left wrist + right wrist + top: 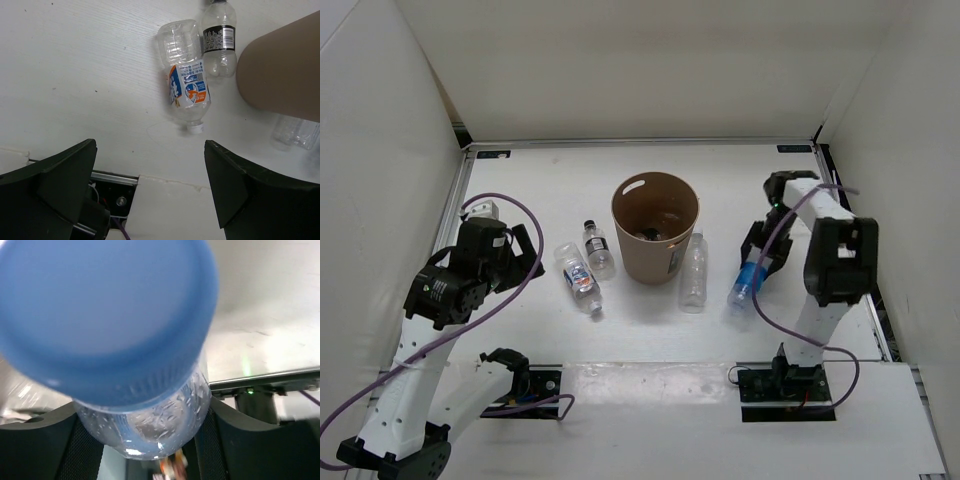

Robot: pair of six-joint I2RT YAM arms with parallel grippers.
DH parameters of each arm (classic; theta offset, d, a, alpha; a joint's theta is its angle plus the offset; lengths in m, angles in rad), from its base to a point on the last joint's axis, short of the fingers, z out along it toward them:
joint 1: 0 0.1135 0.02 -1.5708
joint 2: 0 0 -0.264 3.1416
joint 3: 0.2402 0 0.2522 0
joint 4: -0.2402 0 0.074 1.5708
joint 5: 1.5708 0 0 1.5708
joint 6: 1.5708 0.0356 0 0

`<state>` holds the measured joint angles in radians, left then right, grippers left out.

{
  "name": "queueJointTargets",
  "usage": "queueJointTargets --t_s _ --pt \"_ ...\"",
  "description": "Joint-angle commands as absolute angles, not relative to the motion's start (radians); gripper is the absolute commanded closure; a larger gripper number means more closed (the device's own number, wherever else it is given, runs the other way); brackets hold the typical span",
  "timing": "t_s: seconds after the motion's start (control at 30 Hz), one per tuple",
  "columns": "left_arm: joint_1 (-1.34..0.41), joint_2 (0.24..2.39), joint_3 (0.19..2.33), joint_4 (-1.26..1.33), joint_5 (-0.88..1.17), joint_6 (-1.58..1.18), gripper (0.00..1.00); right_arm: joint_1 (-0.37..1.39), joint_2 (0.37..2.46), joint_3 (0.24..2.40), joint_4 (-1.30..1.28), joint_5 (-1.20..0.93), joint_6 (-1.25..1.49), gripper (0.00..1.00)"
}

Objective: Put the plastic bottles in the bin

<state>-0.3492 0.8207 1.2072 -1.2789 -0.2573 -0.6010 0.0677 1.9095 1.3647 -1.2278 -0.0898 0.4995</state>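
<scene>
- The blue-capped bottle [105, 315] fills the right wrist view, pinched by the right gripper [761, 256], to the right of the bin [650, 262].
- The left gripper [150, 190] stands wide apart, holding nothing, near the white-labelled bottle [186, 85].

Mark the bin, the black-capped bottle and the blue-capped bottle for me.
bin [645, 262]: top external view, front outer wall.
black-capped bottle [218, 39]: left wrist view, dark label band.
blue-capped bottle [105, 310]: right wrist view, top of its cap.
</scene>
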Motion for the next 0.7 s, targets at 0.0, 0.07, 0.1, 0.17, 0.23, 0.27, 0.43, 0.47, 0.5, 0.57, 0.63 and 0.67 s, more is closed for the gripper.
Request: queueJointTargets --t_s 0.0,0.07,0.1,0.17,0.23,0.27,0.43,0.47,0.5,0.57,0.63,0.67 --pt "-0.348 0.819 1.223 -1.267 -0.279 -0.592 0.0 0.011 1.715 1.51 -1.302 -0.011 0.502 0.66" --pt "-0.351 0.822 1.218 -1.267 -0.279 -0.594 0.0 -0.064 1.663 1.633 -1.31 -0.005 0.505 0.68" --pt "-0.353 0.824 1.218 -1.264 -0.276 -0.595 0.0 -0.074 1.637 1.664 -1.31 0.03 0.514 0.72" --pt "-0.356 0.827 1.213 -1.261 -0.275 -0.598 0.0 -0.095 1.605 1.802 -1.312 0.041 0.529 0.72" --pt "-0.356 0.827 1.212 -1.259 -0.272 -0.604 0.0 -0.089 1.568 1.86 -1.27 0.031 0.541 0.72" --pt "-0.356 0.833 1.212 -1.259 -0.264 -0.601 0.0 -0.069 1.562 1.944 -1.263 0.028 0.549 0.72" --pt "-0.357 0.836 1.212 -1.264 -0.259 -0.604 0.0 0.17 1.514 2.118 -1.085 0.139 0.496 0.72" --pt "-0.356 0.838 1.212 -1.266 -0.259 -0.603 0.0 0.283 1.513 2.129 -1.057 0.149 0.48 0.72" --pt "-0.357 0.833 1.215 -1.27 -0.256 -0.604 0.0 0.322 1.508 2.15 -1.034 0.155 0.463 0.72" --pt "-0.357 0.838 1.212 -1.267 -0.258 -0.604 0.0 0.473 1.512 2.164 -0.953 0.181 0.388 0.7" --pt "-0.357 0.841 1.21 -1.269 -0.255 -0.603 0.0 0.546 1.538 2.197 -0.93 0.237 0.326 0.7" --pt "-0.356 0.841 1.209 -1.267 -0.253 -0.604 0.0 0.616 1.549 2.206 -0.924 0.297 0.295 0.7"
